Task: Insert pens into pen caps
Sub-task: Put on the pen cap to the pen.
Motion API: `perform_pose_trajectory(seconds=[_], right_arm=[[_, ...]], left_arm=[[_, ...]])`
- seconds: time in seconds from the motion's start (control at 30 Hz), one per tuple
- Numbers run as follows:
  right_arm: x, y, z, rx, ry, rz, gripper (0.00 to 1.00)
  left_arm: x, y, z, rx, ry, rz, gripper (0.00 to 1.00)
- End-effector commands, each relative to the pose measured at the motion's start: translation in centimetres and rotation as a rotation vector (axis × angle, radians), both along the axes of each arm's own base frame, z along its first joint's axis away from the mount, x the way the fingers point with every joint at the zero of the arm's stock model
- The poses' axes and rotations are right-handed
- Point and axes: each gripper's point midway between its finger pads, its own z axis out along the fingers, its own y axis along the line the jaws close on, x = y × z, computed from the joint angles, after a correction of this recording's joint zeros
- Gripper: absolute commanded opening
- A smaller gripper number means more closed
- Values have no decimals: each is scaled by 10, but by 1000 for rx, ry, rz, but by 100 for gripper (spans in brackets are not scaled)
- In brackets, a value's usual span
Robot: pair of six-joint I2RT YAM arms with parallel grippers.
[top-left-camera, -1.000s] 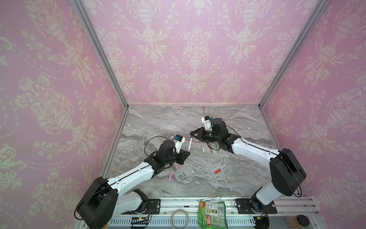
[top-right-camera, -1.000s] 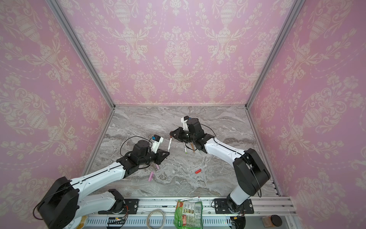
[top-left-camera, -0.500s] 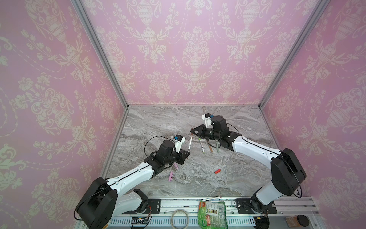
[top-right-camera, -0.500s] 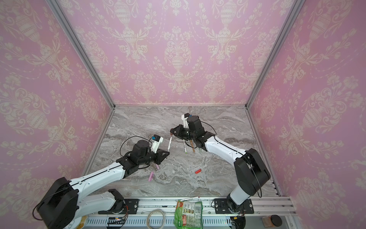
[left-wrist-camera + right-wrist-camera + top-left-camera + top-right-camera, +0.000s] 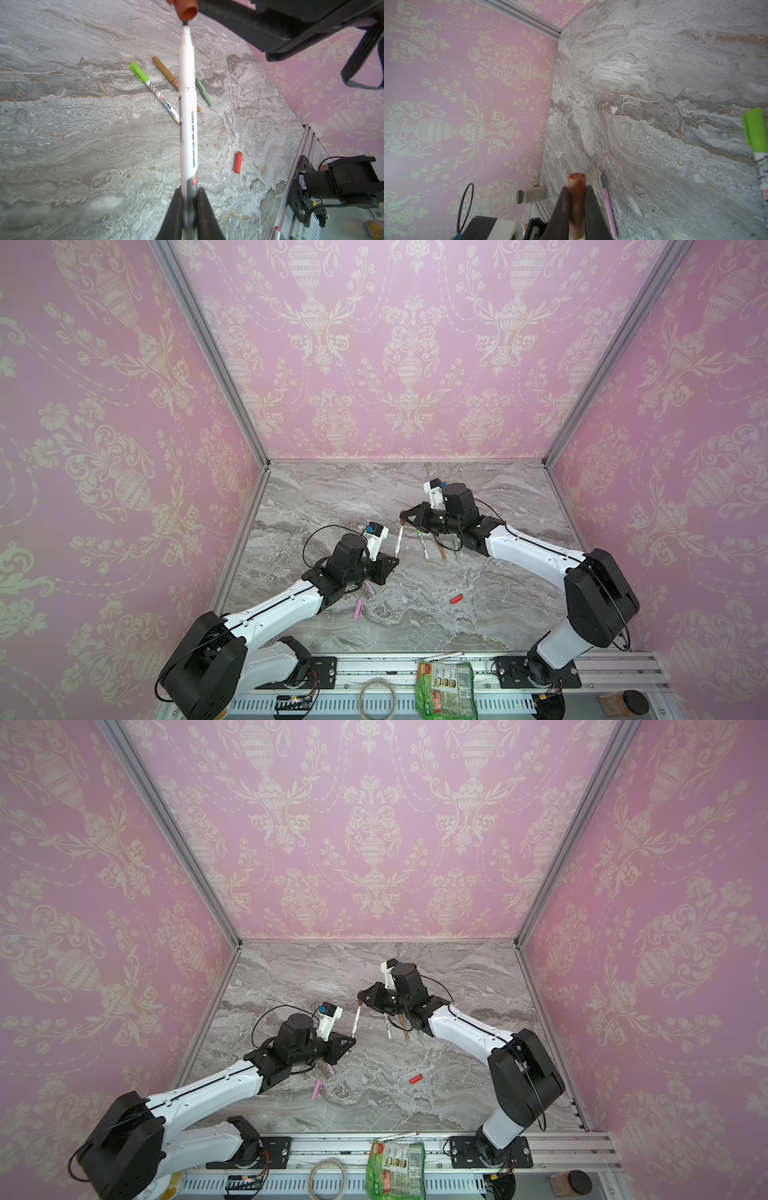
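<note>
My left gripper (image 5: 395, 559) (image 5: 189, 192) is shut on the lower end of a white pen (image 5: 400, 539) (image 5: 187, 116), which points up and away. Its dark tip sits right at the open mouth of an orange-brown pen cap (image 5: 402, 524) (image 5: 188, 9) (image 5: 576, 187). My right gripper (image 5: 404, 517) (image 5: 576, 190) is shut on that cap. On the marble behind lie a green-capped white pen (image 5: 424, 545) (image 5: 153, 91), a tan-brown pen (image 5: 440, 548) (image 5: 165, 71) and a pale green pen (image 5: 204, 92). A red cap (image 5: 456, 598) (image 5: 238, 162) lies alone to the right.
A pink cap (image 5: 358, 609) and a pink pen (image 5: 369, 588) (image 5: 608, 209) lie by my left arm. On the front rail are a white pen (image 5: 442, 656), a green snack bag (image 5: 444, 686), a tape ring (image 5: 376, 695) and a jar (image 5: 623, 702). Pink walls close three sides.
The right gripper has shifted slightly with the brown cap, staying close over the pen tip. The left arm and its pen have hardly moved.
</note>
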Motion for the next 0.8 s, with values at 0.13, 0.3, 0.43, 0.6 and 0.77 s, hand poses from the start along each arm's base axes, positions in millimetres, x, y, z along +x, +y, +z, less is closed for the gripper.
perform_pose_trajectory(seconds=[0.13, 0.3, 0.43, 0.6, 0.77], right_arm=[[-6, 4, -3, -9, -10, 27, 0], [-10, 5, -9, -6, 2, 31, 0], [-13, 6, -9, -1, 2, 31, 0], [-15, 6, -4, 3, -17, 29, 0], [-16, 8, -3, 16, -33, 19, 0]], left_arm=[[6, -4, 15, -24, -38, 11, 0], [8, -5, 18, -35, -42, 15, 0], [9, -5, 18, -37, -44, 25, 0], [13, -4, 22, -61, -49, 52, 0], [23, -7, 36, -160, -64, 110, 0]])
